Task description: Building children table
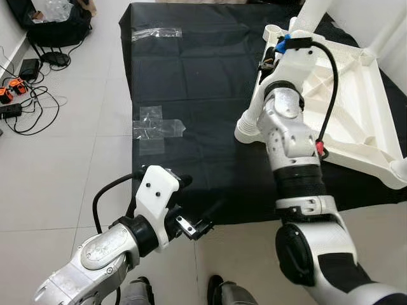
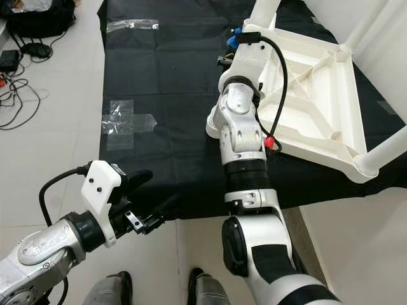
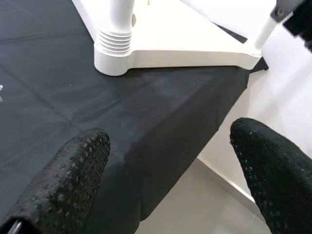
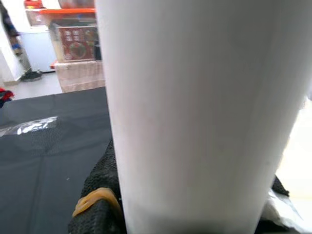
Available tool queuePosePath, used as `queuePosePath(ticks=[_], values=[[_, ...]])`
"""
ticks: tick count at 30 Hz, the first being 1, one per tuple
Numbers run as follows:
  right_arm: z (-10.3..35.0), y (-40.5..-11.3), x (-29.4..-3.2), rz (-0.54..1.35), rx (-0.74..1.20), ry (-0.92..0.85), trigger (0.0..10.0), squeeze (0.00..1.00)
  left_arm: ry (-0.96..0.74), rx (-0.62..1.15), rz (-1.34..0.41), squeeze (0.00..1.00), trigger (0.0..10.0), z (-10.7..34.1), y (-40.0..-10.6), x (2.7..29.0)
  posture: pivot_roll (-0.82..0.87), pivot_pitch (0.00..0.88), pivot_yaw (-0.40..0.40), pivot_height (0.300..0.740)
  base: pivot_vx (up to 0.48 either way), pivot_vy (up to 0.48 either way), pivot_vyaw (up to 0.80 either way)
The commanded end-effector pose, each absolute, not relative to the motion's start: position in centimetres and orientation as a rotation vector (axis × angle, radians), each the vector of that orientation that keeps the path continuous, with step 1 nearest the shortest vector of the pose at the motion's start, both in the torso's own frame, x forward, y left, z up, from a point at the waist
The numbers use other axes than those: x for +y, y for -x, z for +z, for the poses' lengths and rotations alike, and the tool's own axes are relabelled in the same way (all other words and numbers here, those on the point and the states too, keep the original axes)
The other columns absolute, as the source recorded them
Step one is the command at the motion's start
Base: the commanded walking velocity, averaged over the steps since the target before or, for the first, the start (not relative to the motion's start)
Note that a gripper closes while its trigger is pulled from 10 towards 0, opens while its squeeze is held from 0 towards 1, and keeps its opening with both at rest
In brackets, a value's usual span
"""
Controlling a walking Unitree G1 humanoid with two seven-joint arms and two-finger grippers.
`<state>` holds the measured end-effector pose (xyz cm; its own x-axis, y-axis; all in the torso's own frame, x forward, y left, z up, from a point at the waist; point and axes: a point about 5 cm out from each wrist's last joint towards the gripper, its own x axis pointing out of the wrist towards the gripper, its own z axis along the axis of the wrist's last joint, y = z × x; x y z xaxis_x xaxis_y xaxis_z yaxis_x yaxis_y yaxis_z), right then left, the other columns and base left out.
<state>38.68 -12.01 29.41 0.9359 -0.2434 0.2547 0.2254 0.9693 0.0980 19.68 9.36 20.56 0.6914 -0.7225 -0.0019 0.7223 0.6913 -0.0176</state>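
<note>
Tabletop (image 1: 356,101) lies upside down on black mat (image 1: 191,82). Legs stand in at least three corners. Right gripper (image 2: 236,39) clamps a leg (image 4: 204,112), probably seating it. Left gripper (image 1: 194,213) hangs spread, empty, near mat edge.

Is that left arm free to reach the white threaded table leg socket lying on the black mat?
Probably yes: the left gripper hovers open at the mat's near edge, and only bare mat separates it from the socket.
</note>
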Motion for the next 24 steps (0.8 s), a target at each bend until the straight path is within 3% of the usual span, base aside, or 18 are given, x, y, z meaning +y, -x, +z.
queuePosePath(ticks=[1, 5, 19, 21, 24], values=[[24.7, -39.0, -12.6, -0.250, -0.109, 0.024, 10.0, 0.00, 0.005, 0.026, -0.806, 0.00, 10.0, 20.2, -19.7, 9.6, 0.03, 0.259, -0.094, 0.740, 0.000, 0.000, 0.00], [23.8, -39.1, -12.2, -0.227, -0.065, 0.073, 10.0, 0.00, 0.005, 0.023, -0.805, 0.00, 10.0, 20.3, -19.7, 9.5, 0.03, 0.255, -0.100, 0.740, 0.000, 0.000, 0.00], [22.6, -39.6, -14.0, -0.322, 0.035, -0.017, 10.0, 0.00, 0.006, 0.019, -0.803, 0.00, 10.0, 20.3, -19.7, 9.5, 0.03, 0.253, -0.103, 0.740, 0.000, 0.000, 0.00], [22.3, -39.7, -14.1, -0.306, 0.051, -0.033, 10.0, 0.00, 0.006, 0.018, -0.803, 0.00, 10.0, 20.3, -19.7, 9.5, 0.03, 0.254, -0.103, 0.740, 0.000, 0.000, 0.00], [21.2, -40.0, -13.2, -0.093, 0.118, -0.075, 10.0, 0.00, 0.003, 0.017, -0.803, 0.00, 10.0, 20.3, -19.7, 9.5, 0.03, 0.255, -0.100, 0.740, 0.000, 0.000, 0.00]])
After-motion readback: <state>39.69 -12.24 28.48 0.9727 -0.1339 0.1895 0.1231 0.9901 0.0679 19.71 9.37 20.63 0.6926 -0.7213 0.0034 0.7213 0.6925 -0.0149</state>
